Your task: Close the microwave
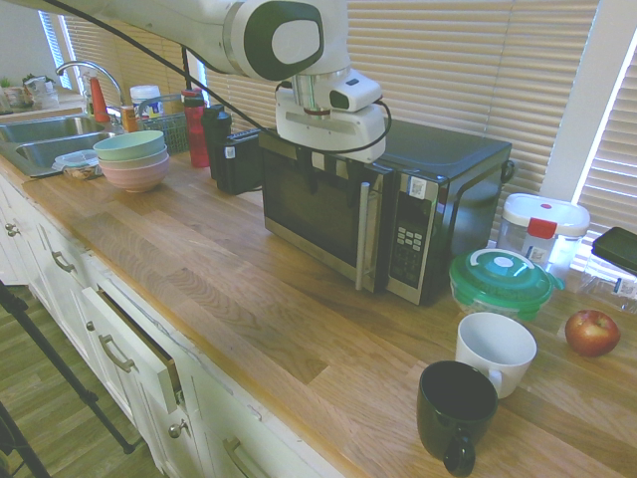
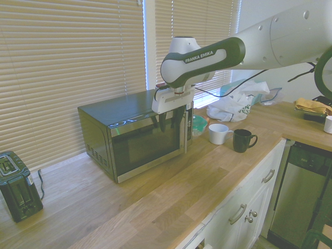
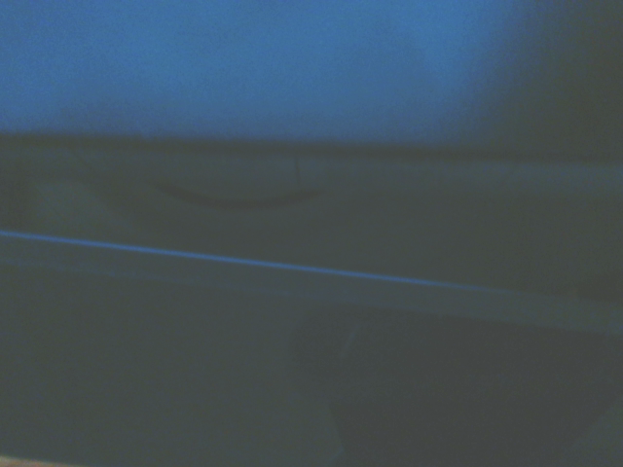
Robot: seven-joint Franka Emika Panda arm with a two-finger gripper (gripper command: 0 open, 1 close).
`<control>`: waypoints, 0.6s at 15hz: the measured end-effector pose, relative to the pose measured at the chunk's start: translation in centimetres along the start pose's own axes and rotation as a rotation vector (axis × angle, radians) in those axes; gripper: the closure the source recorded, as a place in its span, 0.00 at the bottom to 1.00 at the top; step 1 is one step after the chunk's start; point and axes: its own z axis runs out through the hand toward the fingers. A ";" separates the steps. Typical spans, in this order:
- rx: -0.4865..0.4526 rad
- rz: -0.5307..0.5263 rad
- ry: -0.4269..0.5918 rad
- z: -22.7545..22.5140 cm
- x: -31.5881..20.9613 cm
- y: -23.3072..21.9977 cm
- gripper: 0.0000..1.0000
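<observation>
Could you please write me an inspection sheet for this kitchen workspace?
Surface: wooden counter, no spills seen
Microwave: door shut or nearly so; cannot tell if latched
Clutter: white mug, black mug, apple and green-lidded container by the keypad end; stacked bowls near the sink; toaster beyond the other end
Gripper: open, fingers apart at the door's upper front
Cables: toaster cord on the counter
Surroundings: blinds lowered; one drawer pulled out
</observation>
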 end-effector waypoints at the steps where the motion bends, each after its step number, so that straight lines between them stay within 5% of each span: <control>1: -0.004 -0.008 -0.006 -0.4 0.0 -0.4 0.00; 9: -0.033 -0.015 -0.035 -1.3 2.0 -1.7 0.00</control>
